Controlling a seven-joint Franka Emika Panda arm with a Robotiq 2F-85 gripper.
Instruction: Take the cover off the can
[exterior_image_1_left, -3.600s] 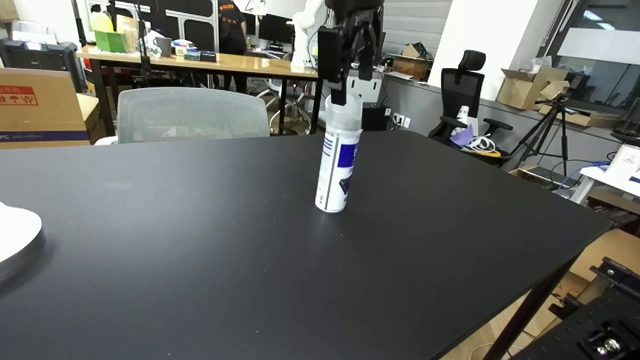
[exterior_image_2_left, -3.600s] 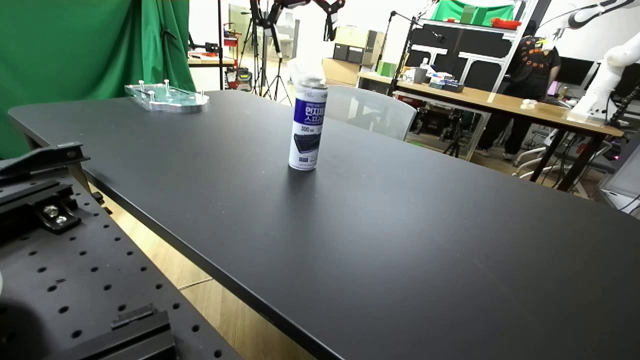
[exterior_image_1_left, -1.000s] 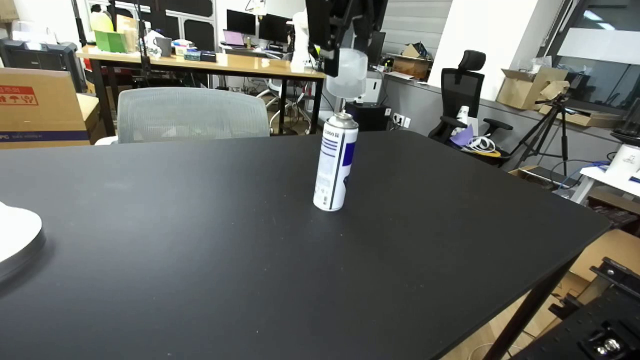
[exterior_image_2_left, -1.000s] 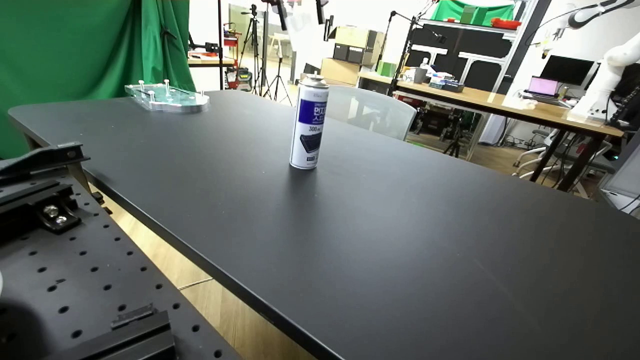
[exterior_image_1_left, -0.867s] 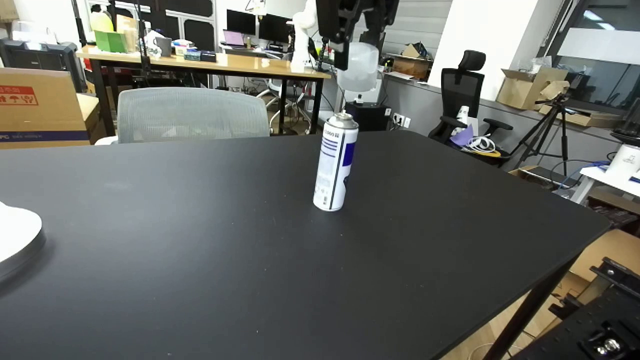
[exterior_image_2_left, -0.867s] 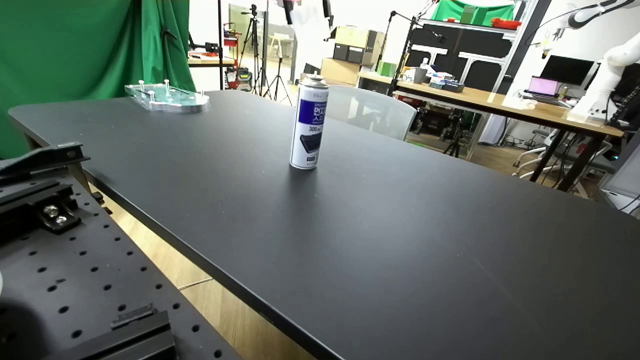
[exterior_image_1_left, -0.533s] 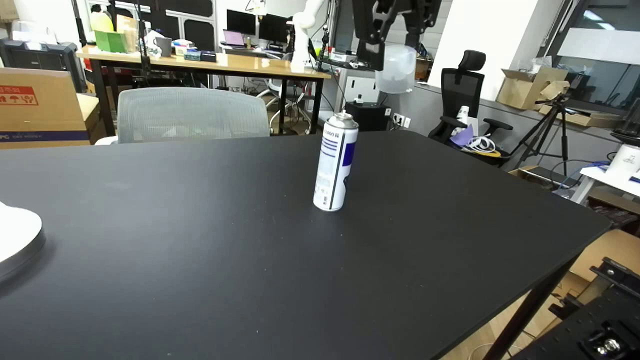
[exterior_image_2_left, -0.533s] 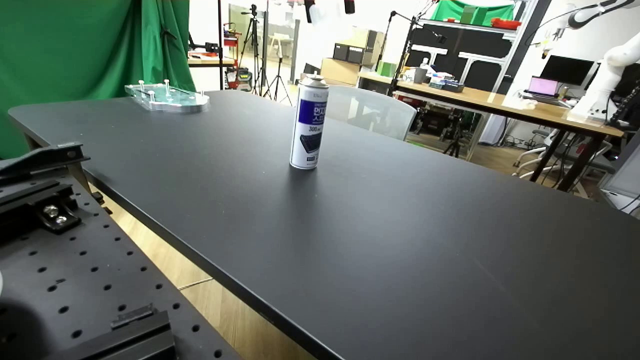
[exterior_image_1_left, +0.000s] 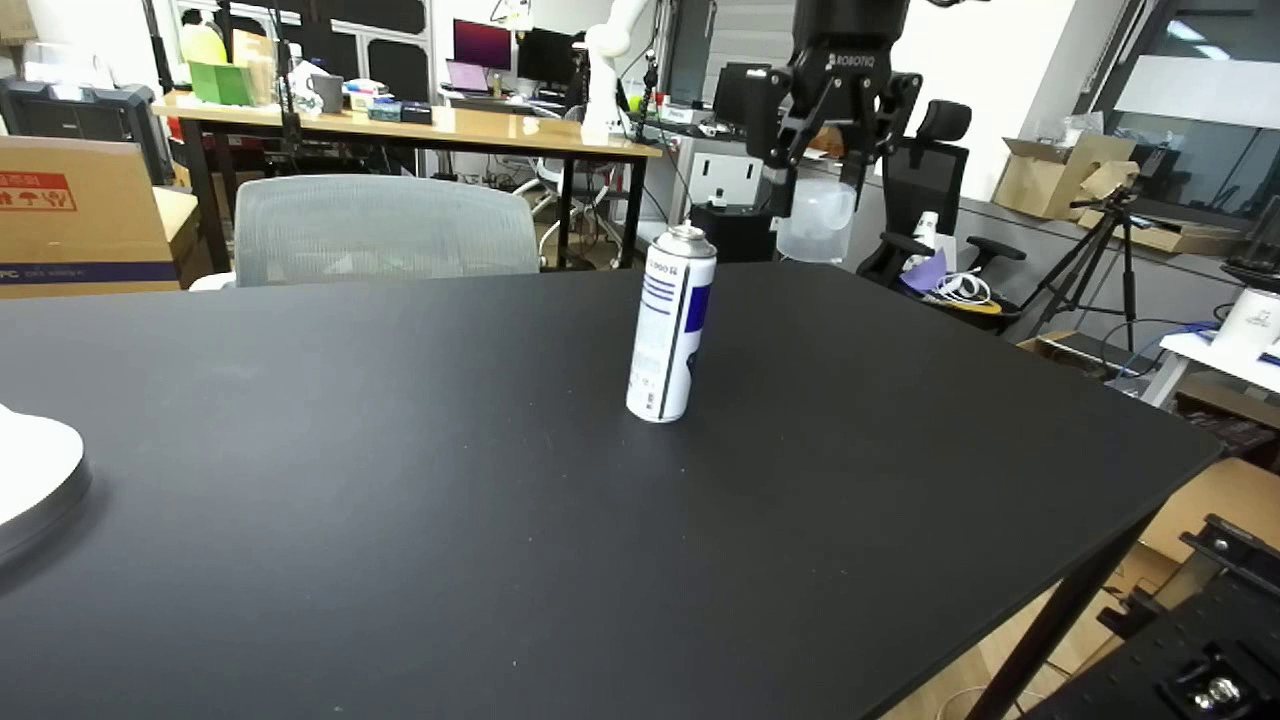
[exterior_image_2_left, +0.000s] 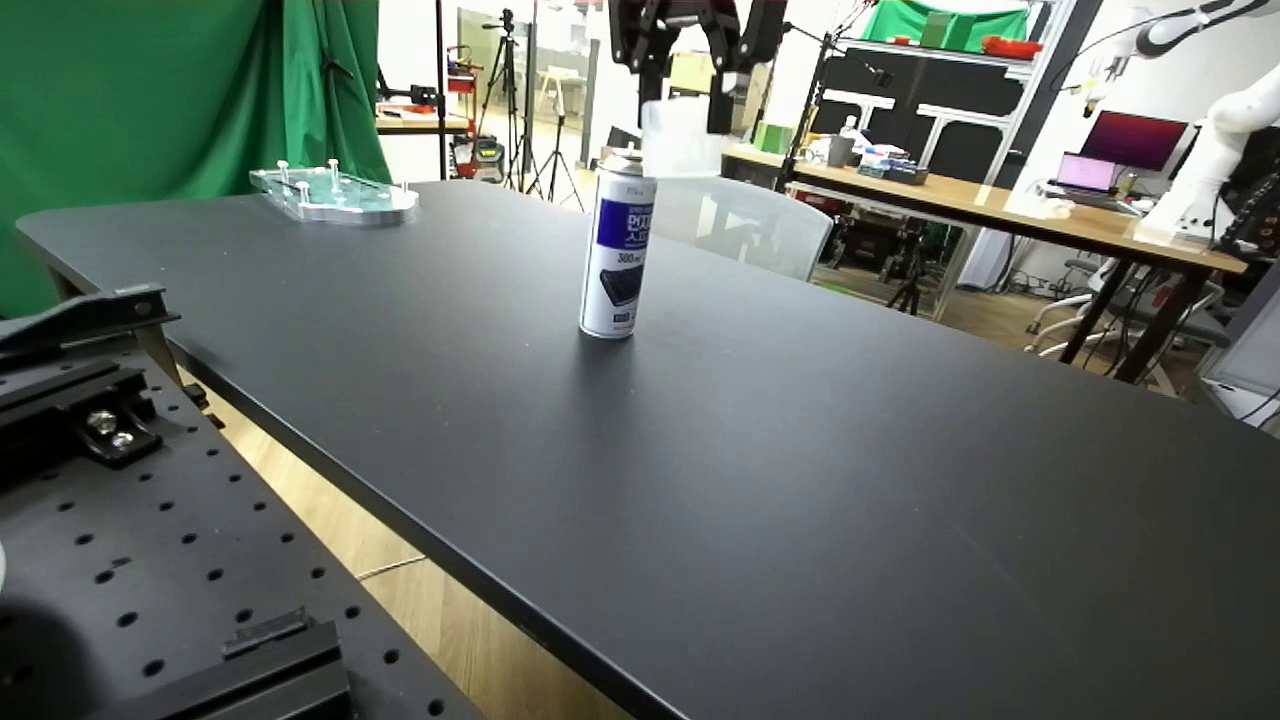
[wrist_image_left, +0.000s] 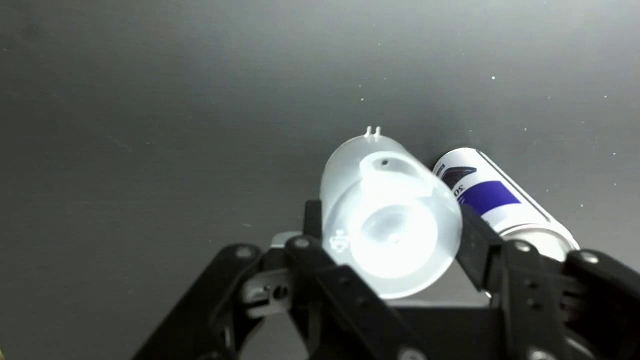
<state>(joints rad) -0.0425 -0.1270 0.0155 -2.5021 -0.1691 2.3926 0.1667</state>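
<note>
"In both exterior views, why does the slim white-and-blue metal spray can (exterior_image_1_left: 670, 328) stand bare-topped on the flat black table (exterior_image_1_left: 400, 490)?"

"Its translucent cylindrical plastic cover (exterior_image_1_left: 816, 222) hangs clear, beside it."

"Wrist view?"

"The black two-fingered gripper (wrist_image_left: 391, 225) pinches the cover's sides, presumably against slipping."

The top edge of an exterior view crops your gripper (exterior_image_2_left: 686, 118), while the cover (exterior_image_2_left: 685, 150) it holds masks a little of the upper edge of the can (exterior_image_2_left: 614, 260). In the wrist view, your gripper conceals parts of the can's side and top, its own nearest parts blurred and running off the bottom. Well apart from it, in an exterior view, the left edge cuts a white object (exterior_image_1_left: 35, 465) you cannot identify
</note>
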